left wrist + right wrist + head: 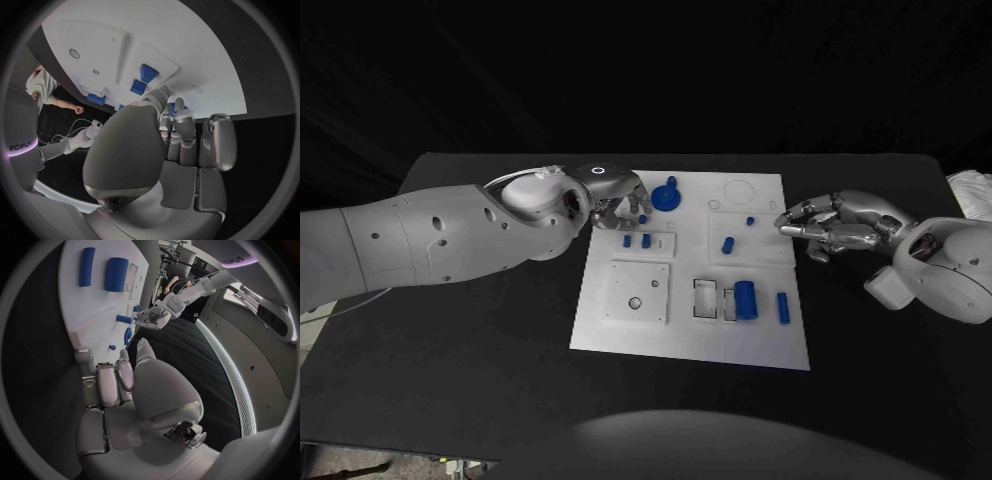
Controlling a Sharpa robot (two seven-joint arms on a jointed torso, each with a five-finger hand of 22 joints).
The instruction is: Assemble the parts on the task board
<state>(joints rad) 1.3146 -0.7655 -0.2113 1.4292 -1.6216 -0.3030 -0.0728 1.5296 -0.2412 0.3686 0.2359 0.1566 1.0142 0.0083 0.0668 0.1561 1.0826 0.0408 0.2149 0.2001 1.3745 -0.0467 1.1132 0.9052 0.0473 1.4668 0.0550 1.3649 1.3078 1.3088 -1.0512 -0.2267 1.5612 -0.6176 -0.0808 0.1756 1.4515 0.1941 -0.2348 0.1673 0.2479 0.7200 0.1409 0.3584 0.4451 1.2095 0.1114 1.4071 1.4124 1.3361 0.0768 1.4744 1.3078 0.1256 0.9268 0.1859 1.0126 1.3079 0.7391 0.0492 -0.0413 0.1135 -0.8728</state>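
Head view: blue gear (666,196), far-left on task board (692,345); likely light, rigid, grip rim. Left hand (606,197) beside, right hand (837,228): grasp unclear.

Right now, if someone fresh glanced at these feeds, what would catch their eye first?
Probably the white task board bright against the black table, with blue parts scattered on it: a thick cylinder and a slim rod near its right edge. Next, the left hand reaching over the board's far left corner beside a blue gear-like part. The right hand hovers off the board's right edge, holding nothing.
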